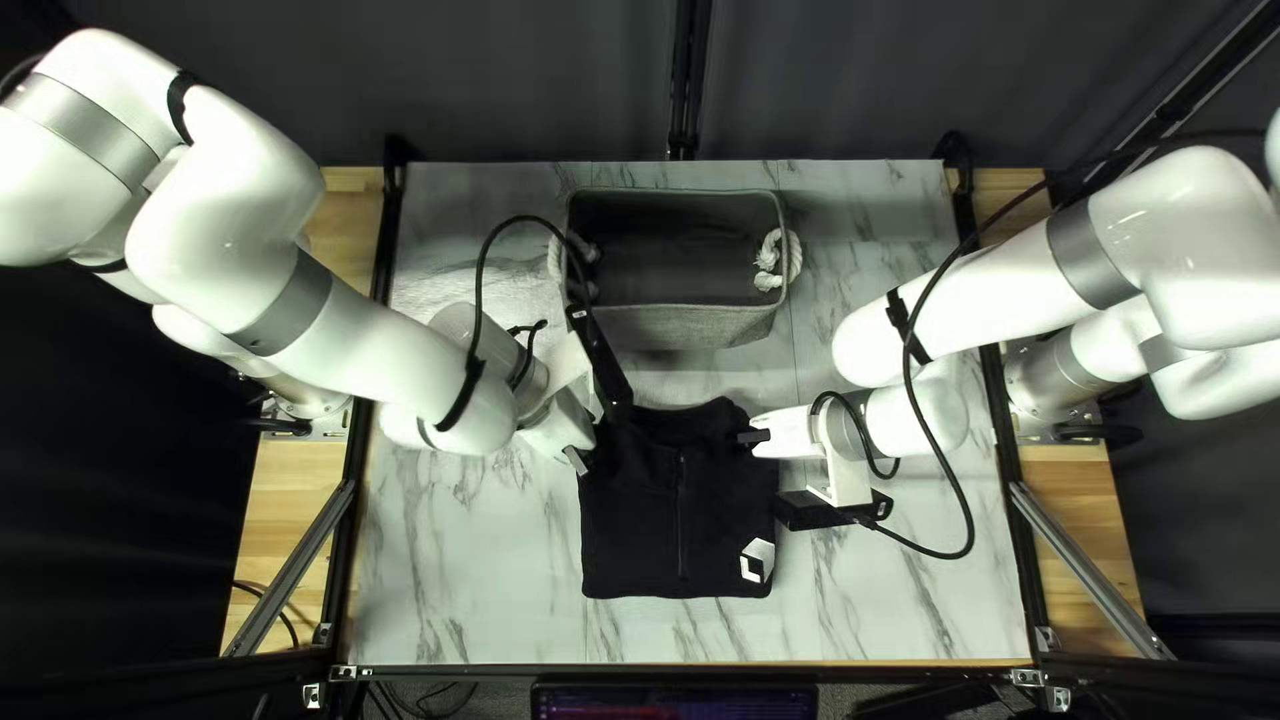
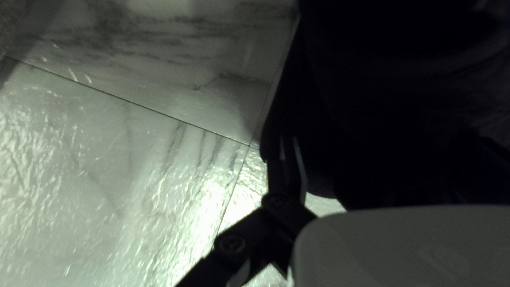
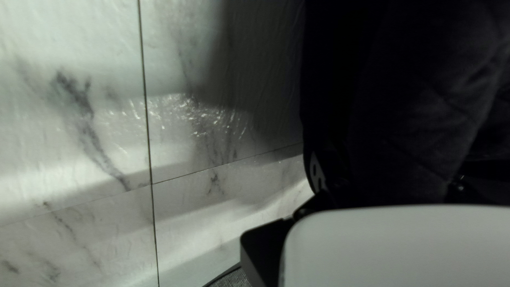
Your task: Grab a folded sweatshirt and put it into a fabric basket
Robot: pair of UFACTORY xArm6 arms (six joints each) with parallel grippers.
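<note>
Taking hold of the folded sweatshirt (image 1: 634, 540), it seems, from both sides.
It lies between the surface's (image 1: 454, 587) middle and near edge. The right tool (image 1: 755, 436) is at its right side, that arm low from the right edge; the left tool (image 1: 579, 460) slants down at its far left corner. I cannot tell whether either is wide or narrow. Next calls for a sure grip, then lifting toward the basket (image 1: 687, 327) by the far edge.

Both my arms (image 1: 367, 340): glossy white, rounded segments, grey bands (image 1: 287, 310), black straps (image 1: 462, 398), loose black cables (image 1: 482, 274). Right one: white bracket (image 1: 843, 480). Left one: black links (image 2: 255, 226), round screws (image 2: 231, 244).
</note>
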